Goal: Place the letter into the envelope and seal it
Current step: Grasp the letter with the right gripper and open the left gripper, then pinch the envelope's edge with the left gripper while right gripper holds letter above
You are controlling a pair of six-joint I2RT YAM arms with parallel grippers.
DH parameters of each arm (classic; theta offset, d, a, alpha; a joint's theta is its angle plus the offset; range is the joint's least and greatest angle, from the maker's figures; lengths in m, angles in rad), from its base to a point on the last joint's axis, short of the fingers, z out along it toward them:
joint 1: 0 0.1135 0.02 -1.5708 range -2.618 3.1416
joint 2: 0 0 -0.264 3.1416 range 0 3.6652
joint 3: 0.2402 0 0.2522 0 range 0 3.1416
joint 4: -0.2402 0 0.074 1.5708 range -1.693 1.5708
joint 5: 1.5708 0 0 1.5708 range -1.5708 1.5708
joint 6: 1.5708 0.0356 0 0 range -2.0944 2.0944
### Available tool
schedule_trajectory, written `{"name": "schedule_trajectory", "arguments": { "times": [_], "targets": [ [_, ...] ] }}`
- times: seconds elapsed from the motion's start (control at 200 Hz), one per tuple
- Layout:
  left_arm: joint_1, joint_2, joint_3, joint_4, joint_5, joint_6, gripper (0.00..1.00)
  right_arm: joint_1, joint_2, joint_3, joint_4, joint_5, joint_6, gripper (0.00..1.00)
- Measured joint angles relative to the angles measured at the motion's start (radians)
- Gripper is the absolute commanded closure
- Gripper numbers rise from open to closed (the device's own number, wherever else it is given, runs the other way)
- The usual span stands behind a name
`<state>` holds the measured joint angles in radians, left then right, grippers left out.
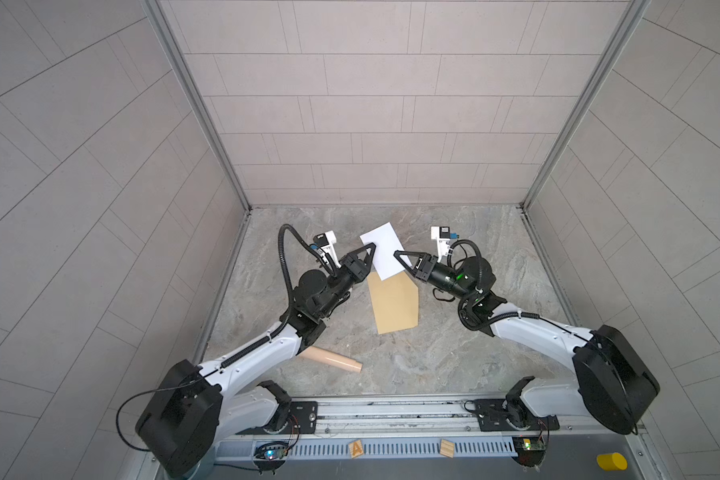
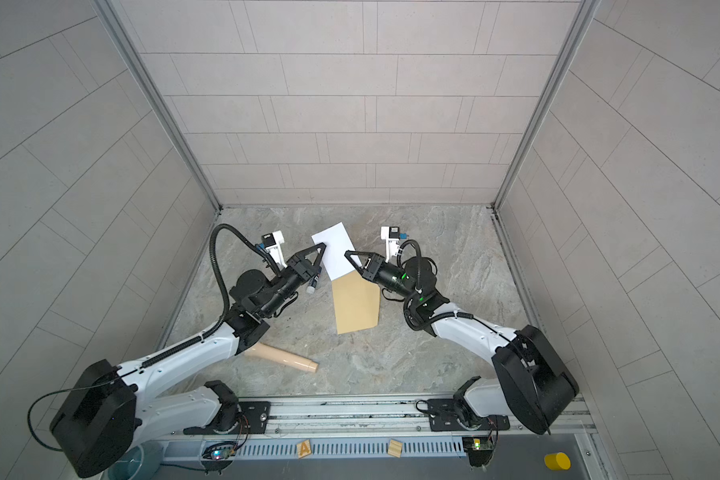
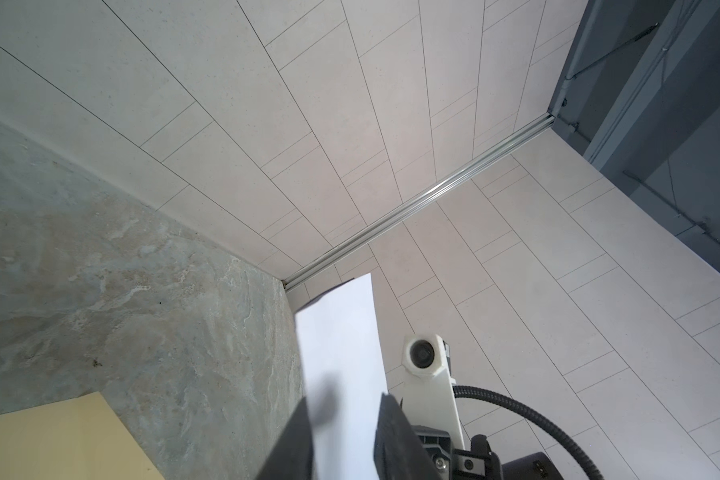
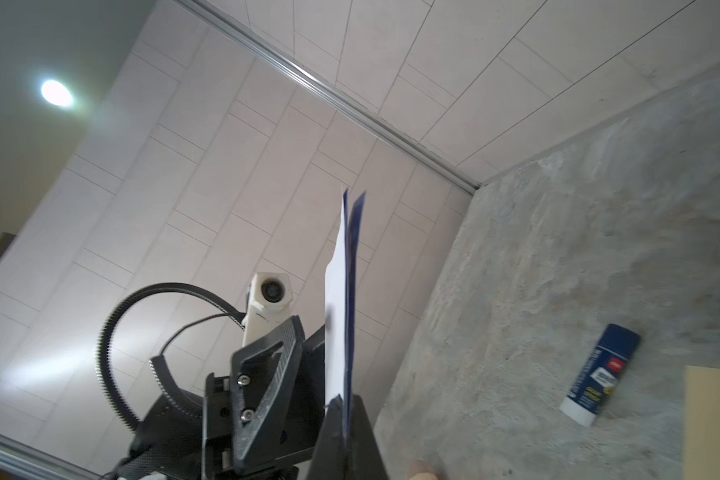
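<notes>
Above the stone-patterned table (image 1: 474, 353), in both top views, the folded letter (image 1: 385, 254) hangs white side up at 12 o'clock of the envelope (image 1: 393, 305). Its near edge overlaps the envelope's far end; whether they touch I cannot tell. The left gripper (image 1: 370, 250) stands at the letter's 9 o'clock and the right gripper (image 1: 397, 254) at its 3 o'clock. A glue stick (image 2: 313, 285) lies at 9 o'clock of the envelope, and a cardboard tube (image 2: 281, 357) at 7 o'clock.

From the left wrist, the letter (image 3: 341, 340) runs as a broad white face between the left gripper's (image 3: 343, 399) parted fingers, and neither pad visibly presses it. The envelope's (image 3: 59, 440) corner lies flat on the table.

From the right wrist, the letter (image 4: 336, 311) shows edge-on: two layers, the dark blue border peeking out, pinched by the closed right gripper (image 4: 347, 401). The glue stick (image 4: 601, 374) lies just beside the envelope (image 4: 715, 415).

The sheet is probably light, limp and slick, so a one-sided pinch lets the far end sag. A hold near the fold and close to the leading edge should keep it stiffest. The envelope looks light enough to slide unless pinned.
</notes>
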<state>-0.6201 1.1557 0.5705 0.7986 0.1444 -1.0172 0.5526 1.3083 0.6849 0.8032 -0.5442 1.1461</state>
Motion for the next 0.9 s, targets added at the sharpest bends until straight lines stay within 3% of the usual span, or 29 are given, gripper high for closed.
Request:
{"name": "schedule_trajectory", "arguments": {
  "times": [0.165,0.42,0.64,0.901],
  "targets": [
    [0.0,-0.012,-0.012,-0.136,-0.006,0.097,0.29,-0.019,-0.117,0.077,-0.372,0.022,-0.251,1.0],
    [0.0,-0.018,-0.037,-0.315,-0.033,0.21,0.17,-0.092,-0.153,0.14,-0.781,0.056,-0.542,1.0],
    [0.0,0.076,-0.061,-0.344,-0.035,0.233,0.14,-0.135,-0.082,0.14,-0.947,0.08,-0.662,1.0],
    [-0.002,0.208,-0.072,-0.312,-0.03,0.237,0.12,-0.154,0.015,0.14,-0.993,0.117,-0.716,1.0]
  ]
}}
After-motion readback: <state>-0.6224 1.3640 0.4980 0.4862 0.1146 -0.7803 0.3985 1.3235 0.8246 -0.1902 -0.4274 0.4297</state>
